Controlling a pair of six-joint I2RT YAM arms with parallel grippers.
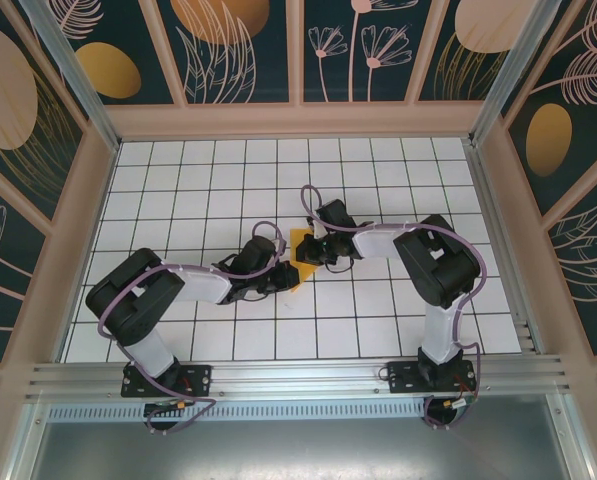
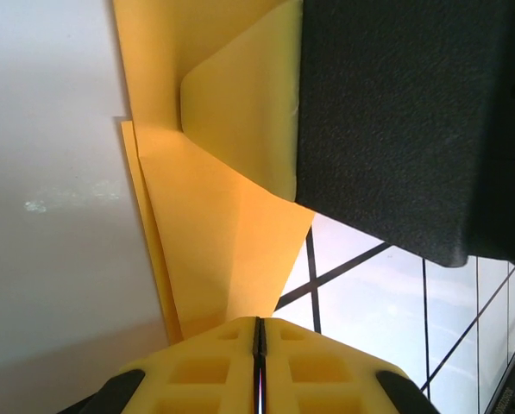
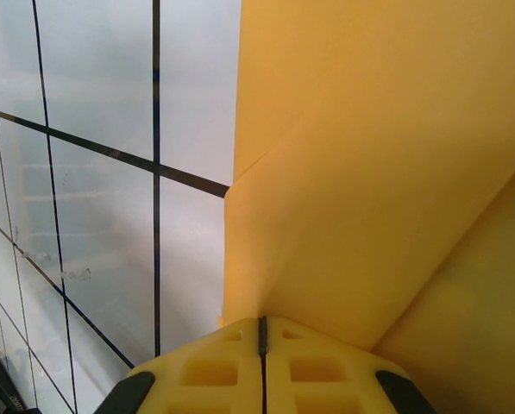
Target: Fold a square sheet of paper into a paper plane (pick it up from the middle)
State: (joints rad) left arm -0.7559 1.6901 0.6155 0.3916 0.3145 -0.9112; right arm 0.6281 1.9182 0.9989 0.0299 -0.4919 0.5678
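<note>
I count one sheet of paper (image 1: 298, 262), orange and already creased into layers, near the middle of the white grid table (image 1: 198, 200). Both of my grippers hold it. My left gripper (image 2: 259, 321) is pinched closed on its 8 o'clock side, and my right gripper (image 3: 261, 319) is clamped on its 2 o'clock side.
</note>
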